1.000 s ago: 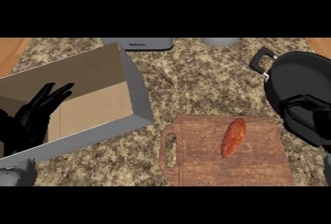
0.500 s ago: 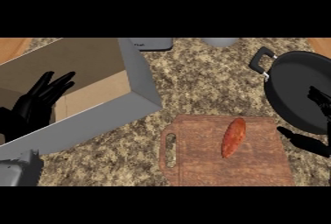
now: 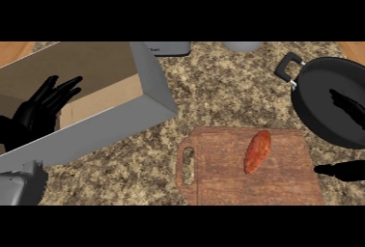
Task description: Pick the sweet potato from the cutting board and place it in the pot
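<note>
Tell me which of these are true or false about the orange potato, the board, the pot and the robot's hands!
1. The sweet potato lies on the cutting board. True.
2. The pot already has the sweet potato inside. False: it still lies on the board.
3. The right hand is curled round the sweet potato. False: it is at the view's right edge, apart from it, fingers straight.
4. The left hand shows at the view's left, fingers straight. True.
5. The pot is black with a handle. True.
</note>
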Motion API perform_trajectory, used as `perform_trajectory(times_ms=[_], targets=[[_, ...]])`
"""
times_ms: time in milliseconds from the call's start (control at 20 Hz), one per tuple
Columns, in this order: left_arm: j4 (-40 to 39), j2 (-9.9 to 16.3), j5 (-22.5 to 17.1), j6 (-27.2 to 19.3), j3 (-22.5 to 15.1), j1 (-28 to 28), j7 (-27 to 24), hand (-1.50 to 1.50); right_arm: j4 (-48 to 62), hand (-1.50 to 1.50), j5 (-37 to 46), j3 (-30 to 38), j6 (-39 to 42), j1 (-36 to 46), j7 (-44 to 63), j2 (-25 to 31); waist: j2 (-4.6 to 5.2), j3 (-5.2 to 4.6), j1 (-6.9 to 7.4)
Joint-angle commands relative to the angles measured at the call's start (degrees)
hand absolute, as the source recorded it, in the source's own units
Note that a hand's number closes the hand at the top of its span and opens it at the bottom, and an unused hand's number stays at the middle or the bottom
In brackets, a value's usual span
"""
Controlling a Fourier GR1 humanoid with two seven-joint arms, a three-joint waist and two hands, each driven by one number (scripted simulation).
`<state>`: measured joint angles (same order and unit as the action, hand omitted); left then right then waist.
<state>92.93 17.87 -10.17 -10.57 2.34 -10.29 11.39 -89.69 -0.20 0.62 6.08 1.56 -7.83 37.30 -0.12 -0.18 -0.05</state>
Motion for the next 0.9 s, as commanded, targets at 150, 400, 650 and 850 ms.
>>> perform_trajectory(times_ms=[150,400,650,850], targets=[[0.55,0.17,0.28,-0.74,1.17,-1.82,1.34,0.00,-10.56,-1.50,6.39,-11.10,7.38,1.85,20.01,4.60,-0.01,0.05,0.30],[1.17,-1.50,1.57,-0.55,0.55,0.03,0.52,0.00,-11.56,-1.50,5.11,-14.04,13.62,8.78,32.51,2.65,0.10,0.14,0.60],[-2.90,-2.46,2.49,1.05,2.29,-2.08,-0.74,0.00,-11.61,-1.50,8.29,-14.51,13.98,10.36,36.86,-6.14,0.13,0.16,0.14],[0.55,-1.16,1.75,2.34,4.01,-2.49,3.87,0.00,-11.54,-1.50,13.88,-16.52,13.92,7.79,36.22,-9.53,0.09,0.18,0.08]])
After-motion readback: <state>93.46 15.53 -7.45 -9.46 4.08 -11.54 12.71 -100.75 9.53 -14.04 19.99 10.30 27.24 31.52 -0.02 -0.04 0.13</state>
